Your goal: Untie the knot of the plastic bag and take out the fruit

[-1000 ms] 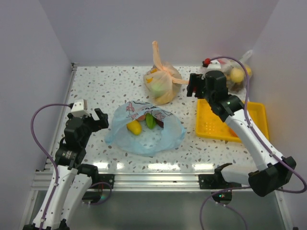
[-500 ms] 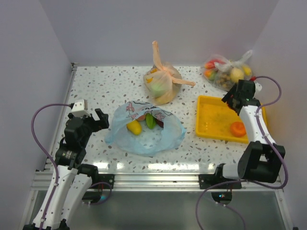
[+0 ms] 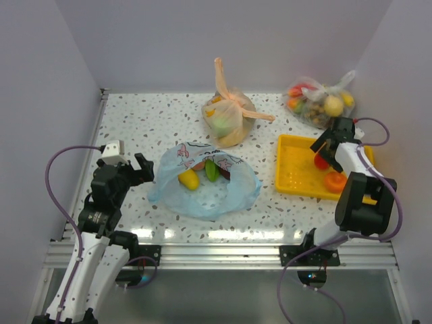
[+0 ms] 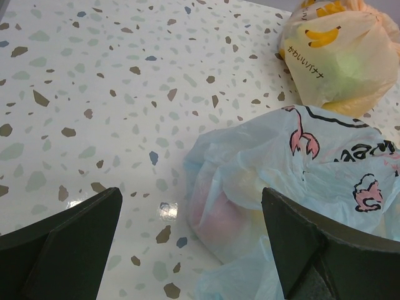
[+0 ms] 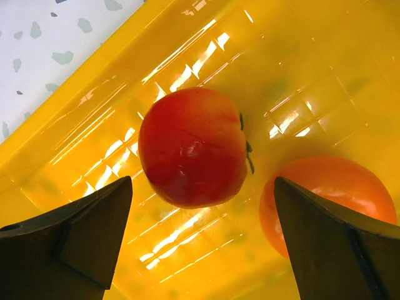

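The light blue plastic bag point(image 3: 202, 182) lies open and flattened at the table's middle; no knot shows on it. A yellow fruit point(image 3: 188, 179), a green one point(image 3: 211, 170) and a dark red one point(image 3: 226, 174) lie in its mouth. My left gripper point(image 3: 142, 169) is open and empty just left of the bag point(image 4: 294, 181); a pink fruit point(image 4: 219, 219) shows through the plastic. My right gripper point(image 3: 323, 146) is open over the yellow tray point(image 3: 290, 179), just above a red tomato point(image 5: 192, 155) lying free beside an orange fruit point(image 5: 328, 200).
An orange translucent bag point(image 3: 229, 118) with tied handles stands behind the blue bag and shows in the left wrist view point(image 4: 340, 56). A clear bag of fruit point(image 3: 320, 101) lies at the back right, behind the tray. White walls close in the table's left, back and right.
My right arm swung from high at the table's back out to the tray at the right. The red tomato now lies in the tray beside the orange, let go. The left arm has not moved.
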`<action>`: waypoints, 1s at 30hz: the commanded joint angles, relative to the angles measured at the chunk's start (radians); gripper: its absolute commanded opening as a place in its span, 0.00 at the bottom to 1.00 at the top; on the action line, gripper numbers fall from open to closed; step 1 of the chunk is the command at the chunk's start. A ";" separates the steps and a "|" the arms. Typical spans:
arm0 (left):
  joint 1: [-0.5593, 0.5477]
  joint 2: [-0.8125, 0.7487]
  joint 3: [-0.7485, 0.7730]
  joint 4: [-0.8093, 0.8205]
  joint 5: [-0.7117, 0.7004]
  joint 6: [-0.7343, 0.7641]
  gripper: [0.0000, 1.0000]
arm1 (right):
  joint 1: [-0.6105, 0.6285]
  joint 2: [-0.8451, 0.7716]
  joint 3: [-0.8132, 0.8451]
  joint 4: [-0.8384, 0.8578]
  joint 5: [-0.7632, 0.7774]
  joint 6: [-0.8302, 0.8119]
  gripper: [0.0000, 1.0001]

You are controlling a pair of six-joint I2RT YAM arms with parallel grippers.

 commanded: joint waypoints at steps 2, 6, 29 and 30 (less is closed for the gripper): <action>0.006 0.007 -0.002 0.038 0.012 0.022 1.00 | 0.001 -0.061 -0.013 0.005 -0.001 -0.013 0.99; 0.006 0.009 -0.001 0.038 0.010 0.022 1.00 | 0.013 -0.170 -0.022 0.005 -0.065 -0.036 0.99; 0.008 -0.040 -0.020 0.157 0.441 0.099 1.00 | 0.744 -0.457 0.170 -0.001 -0.427 -0.261 0.96; 0.008 -0.037 -0.028 0.174 0.461 0.099 1.00 | 0.772 -0.454 0.168 0.001 -0.444 -0.264 0.96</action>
